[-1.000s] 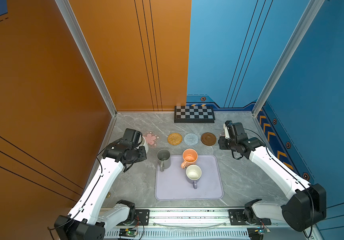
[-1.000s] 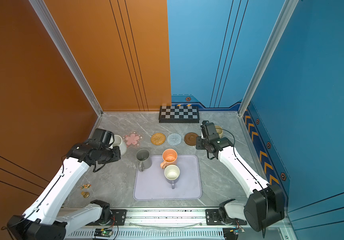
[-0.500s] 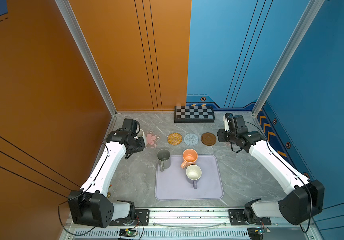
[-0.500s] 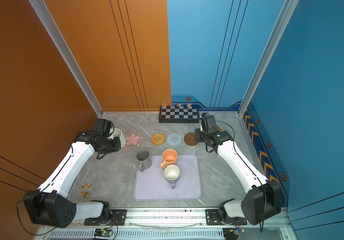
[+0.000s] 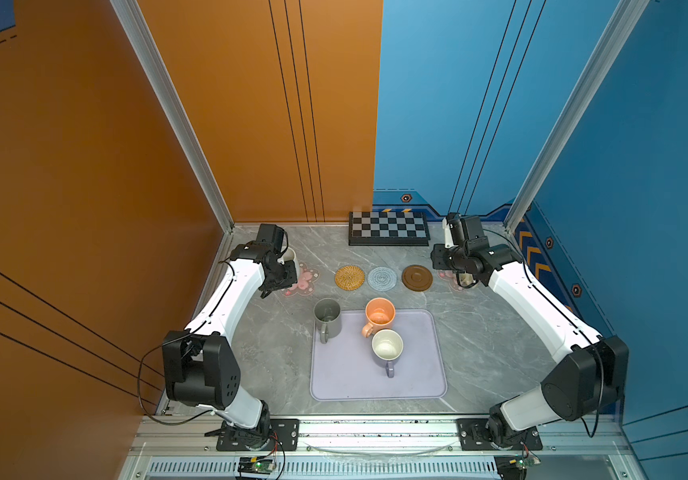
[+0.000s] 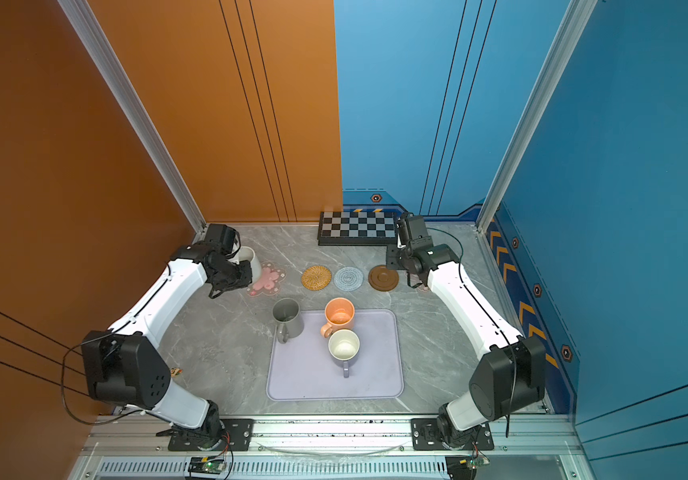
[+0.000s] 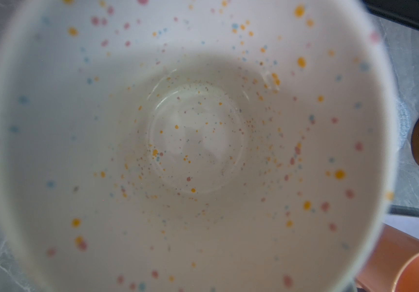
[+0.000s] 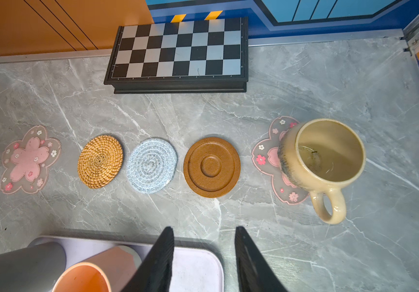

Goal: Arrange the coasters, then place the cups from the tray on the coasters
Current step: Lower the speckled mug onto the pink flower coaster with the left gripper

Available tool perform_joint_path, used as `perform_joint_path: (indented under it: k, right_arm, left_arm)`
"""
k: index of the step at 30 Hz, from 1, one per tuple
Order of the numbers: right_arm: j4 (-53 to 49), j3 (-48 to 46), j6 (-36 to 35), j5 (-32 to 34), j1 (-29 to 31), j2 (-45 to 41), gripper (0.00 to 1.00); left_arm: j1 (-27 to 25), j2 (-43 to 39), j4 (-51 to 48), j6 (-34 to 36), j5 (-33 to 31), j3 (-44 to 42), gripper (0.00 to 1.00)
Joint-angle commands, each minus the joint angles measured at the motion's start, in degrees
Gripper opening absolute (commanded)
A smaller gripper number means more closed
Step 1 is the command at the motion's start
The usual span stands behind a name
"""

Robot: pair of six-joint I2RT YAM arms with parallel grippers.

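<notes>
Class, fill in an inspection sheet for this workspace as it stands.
Surface: grey marble tabletop, no spills seen.
Job's things: five coasters in a row; beige mug on right flower coaster; grey mug, orange mug, lavender mug at the tray.
Clutter: checkerboard at the back.
Grippers: left gripper shut on speckled mug near the bare left flower coaster; right gripper, jaws open, empty.
Cables: black cable loop by left arm, another by right arm.
Surroundings: orange wall panels, blue wall panels.
</notes>
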Motion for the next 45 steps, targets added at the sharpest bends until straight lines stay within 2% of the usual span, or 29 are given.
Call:
perform_joint_path:
  k: [1, 15, 21, 26, 45]
  right_arm:
    - [-2.8, 2.1, -0.6, -0.8, -0.7, 0.9, 0.43]
    - [-3.3, 2.5, -0.4, -1.7, -1.4, 2.2, 0.43]
    - [-3.8, 4.6, -0.5, -1.8, -1.5, 4.0, 0.43]
    - [-4.9, 6.7, -1.0, -3.3, -1.4, 6.1, 0.43]
    - [-6.9, 8.9, -2.1, -2.4, -1.3, 6.8, 0.43]
  left_arm:
    - [-0.6, 1.3, 3.9, 1.6, -2.7, 3.7, 0.0]
    - [-4.0, 9.0, 6.4, 4.3, -5.8, 8.9, 0.0]
    - [-3.7, 11.4, 6.7, 4.9, -5.6, 9.4, 0.0]
    - [-3.8, 13.2, 6.8, 5.9, -7.9, 10.0, 0.0]
    - [-3.4, 17.4, 15.7, 3.7, -8.7, 5.4, 0.0]
